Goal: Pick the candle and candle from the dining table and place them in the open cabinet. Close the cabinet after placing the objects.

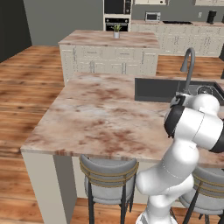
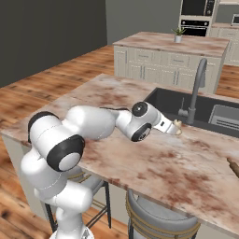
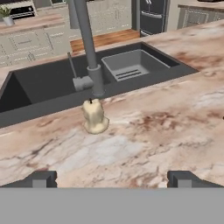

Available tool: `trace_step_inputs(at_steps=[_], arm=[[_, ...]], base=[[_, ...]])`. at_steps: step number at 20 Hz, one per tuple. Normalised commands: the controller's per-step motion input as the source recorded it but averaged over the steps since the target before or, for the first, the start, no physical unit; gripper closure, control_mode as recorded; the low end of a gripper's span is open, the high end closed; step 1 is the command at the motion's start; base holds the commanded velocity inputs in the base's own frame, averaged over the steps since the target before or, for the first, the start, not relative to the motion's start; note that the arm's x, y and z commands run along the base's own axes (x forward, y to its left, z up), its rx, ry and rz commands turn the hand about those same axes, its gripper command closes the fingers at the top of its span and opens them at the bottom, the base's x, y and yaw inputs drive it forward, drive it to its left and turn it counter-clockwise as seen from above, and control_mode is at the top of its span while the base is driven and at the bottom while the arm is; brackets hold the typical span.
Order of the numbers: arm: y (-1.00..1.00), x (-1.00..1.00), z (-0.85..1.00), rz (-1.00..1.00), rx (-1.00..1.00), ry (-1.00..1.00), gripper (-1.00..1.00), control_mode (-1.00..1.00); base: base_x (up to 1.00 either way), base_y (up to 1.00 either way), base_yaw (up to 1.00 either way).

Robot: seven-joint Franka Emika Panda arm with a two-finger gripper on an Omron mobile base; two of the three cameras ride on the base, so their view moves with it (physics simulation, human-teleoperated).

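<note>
Both of my finger tips point(image 3: 40, 178) rise far apart at the bottom of the hand view, spread wide with nothing between them. Ahead of my gripper point(image 3: 113, 179) stands the stubby cream candle point(image 3: 94, 116), upright on the dining table point(image 3: 144, 144), just in front of the base of the grey tap point(image 3: 87, 48) and close to the sink's point(image 3: 43, 83) near edge. From the right base view my gripper point(image 2: 173, 127) reaches low over the stone, the candle point(image 2: 178, 123) right at its end. Beyond the sink sits an island point(image 2: 172, 58) with a small potted plant point(image 2: 178, 33). Two grey stools point(image 1: 107, 175) tuck under the table's near side. No writing or labels can be read anywhere.
</note>
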Motion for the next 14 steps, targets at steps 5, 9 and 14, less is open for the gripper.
trace_step_inputs(at_steps=[5,9,14], arm=[[0.00,0.21,-0.17,0.00,0.00,-0.08,-1.00,-1.00],[0.00,0.42,-0.26,0.00,0.00,-0.03,-1.00,-1.00],[-0.19,0.44,-0.20,0.01,0.00,0.05,-1.00,-1.00]], base=[[0.00,0.00,0.00],[0.00,0.00,0.00],[0.00,0.00,0.00]])
